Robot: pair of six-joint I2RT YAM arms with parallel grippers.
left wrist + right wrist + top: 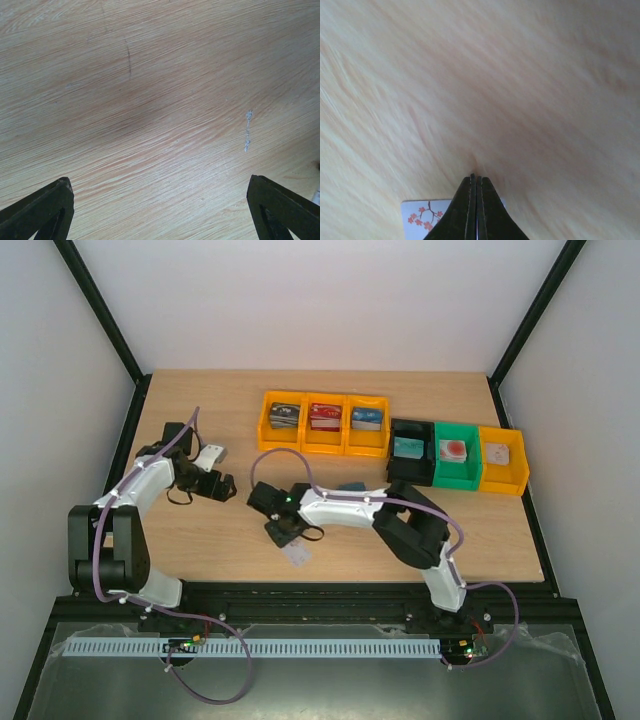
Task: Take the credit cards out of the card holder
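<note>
A white credit card (297, 556) with a red blossom print lies flat on the table near the front middle. In the right wrist view the card (420, 219) shows just under and behind my fingers. My right gripper (286, 535) (476, 176) is shut, its tips on or just above the wood beside the card, with nothing seen between the jaws. A dark bluish flat thing, which looks like the card holder (350, 485), lies partly hidden behind the right arm. My left gripper (222, 486) (158, 179) is wide open and empty over bare wood at the left.
Three orange bins (323, 438) holding card stacks stand in a row at the back. A black bin (411, 468), a green bin (455, 475) and a yellow bin (500, 480) stand at the right. The black frame rail runs along the table's near edge.
</note>
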